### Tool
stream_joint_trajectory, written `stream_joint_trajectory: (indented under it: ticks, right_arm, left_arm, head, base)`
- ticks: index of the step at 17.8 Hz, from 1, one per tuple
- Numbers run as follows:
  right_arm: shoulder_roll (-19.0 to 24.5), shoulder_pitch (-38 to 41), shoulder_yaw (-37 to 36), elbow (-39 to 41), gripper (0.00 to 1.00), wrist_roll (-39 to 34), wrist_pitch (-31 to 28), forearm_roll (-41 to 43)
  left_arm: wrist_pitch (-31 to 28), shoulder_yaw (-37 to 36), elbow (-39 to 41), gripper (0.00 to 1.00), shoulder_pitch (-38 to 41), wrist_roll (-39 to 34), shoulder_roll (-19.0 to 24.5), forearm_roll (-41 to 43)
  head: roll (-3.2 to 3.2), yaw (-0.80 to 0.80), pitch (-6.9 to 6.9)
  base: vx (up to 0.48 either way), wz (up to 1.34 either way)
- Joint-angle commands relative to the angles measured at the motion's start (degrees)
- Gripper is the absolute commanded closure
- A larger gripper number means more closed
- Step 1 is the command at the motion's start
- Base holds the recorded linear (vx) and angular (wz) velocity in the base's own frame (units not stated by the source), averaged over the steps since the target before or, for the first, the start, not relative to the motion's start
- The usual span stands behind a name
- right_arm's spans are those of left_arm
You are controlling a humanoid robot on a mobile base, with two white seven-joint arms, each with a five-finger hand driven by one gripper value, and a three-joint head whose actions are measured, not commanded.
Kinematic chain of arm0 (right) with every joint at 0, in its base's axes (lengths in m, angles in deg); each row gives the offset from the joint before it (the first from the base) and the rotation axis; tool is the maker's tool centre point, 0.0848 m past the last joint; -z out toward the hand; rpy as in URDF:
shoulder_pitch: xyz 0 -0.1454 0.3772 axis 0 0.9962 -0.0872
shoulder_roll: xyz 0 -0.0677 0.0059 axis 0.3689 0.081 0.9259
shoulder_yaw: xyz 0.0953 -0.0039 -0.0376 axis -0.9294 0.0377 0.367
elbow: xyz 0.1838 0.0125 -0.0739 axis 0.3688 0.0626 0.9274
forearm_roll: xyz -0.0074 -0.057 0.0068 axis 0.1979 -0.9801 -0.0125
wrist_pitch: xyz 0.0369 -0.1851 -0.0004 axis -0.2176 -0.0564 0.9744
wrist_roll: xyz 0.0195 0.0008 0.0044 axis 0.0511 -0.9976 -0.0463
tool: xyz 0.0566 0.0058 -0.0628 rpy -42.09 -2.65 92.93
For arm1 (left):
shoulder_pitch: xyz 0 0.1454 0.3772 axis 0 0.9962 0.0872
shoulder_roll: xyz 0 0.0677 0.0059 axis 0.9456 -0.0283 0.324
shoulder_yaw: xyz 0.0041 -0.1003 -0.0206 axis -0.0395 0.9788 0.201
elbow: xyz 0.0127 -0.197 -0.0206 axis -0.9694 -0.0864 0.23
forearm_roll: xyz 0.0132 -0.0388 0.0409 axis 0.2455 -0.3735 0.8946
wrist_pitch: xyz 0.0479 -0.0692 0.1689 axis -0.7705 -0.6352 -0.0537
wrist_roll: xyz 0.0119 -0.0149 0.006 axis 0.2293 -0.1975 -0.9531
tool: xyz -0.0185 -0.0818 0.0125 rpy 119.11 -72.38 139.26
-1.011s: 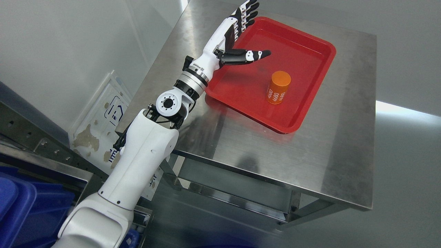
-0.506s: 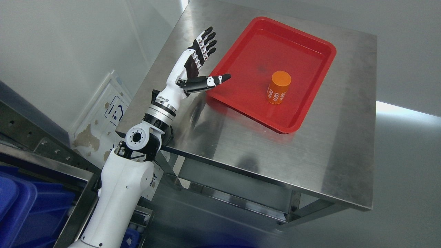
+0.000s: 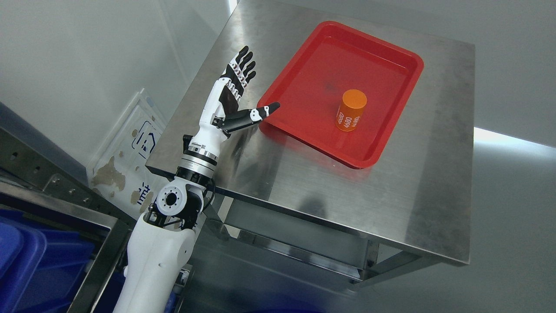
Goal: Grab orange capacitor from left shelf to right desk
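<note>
Head view puts us looking down at a slant, and we read it from the left. At the far left edge we see blue bins (image 3: 26,265) under a metal shelf frame (image 3: 65,208), and beside them a white placard (image 3: 130,161) leaning against the wall. Our left arm rises from the lower left, and our left hand (image 3: 232,98) hangs over the bare left part of the steel bench (image 3: 304,182), fingers (image 3: 241,67) straight and spread, thumb jutting toward the red tray (image 3: 382,143), holding nothing. The thumb tip lies just at the tray's near-left rim in the picture; we cannot tell whether it touches. Further right, the orange capacitor (image 3: 351,110) stands upright inside the tray, toward its right half, well apart from the hand. Our right arm is out of sight. Since the capacitor is already on the bench side, we judge the delivery done and the step in hand to be clearing the arm away. To do that well, we should keep the fingers spread and lift the thumb clear of the tray rim before swinging left, so nothing nudges the tray or tips the capacitor, and mind the shelf frame as the elbow folds back.
</note>
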Motion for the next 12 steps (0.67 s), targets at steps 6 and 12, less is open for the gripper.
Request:
stream_joint_trajectory:
  ticks: [6,12]
  right_arm:
    - [-1.0,1.32,-0.62,1.0,0.0,-0.02,0.01,-0.35]
    - [-1.0,1.32,-0.62,1.0,0.0,-0.02,0.01,-0.35]
  left_arm:
    - [-0.02,-2.35,6.8,0.0,2.31,0.0,0.0,1.13]
    - [0.68,-1.91,6.89,0.0,2.66,0.0,0.0,1.13]
  head:
    - [0.0,0.0,0.0]
    - [0.0,0.0,0.0]
  base:
    - [0.0,0.0]
    - [0.0,0.0]
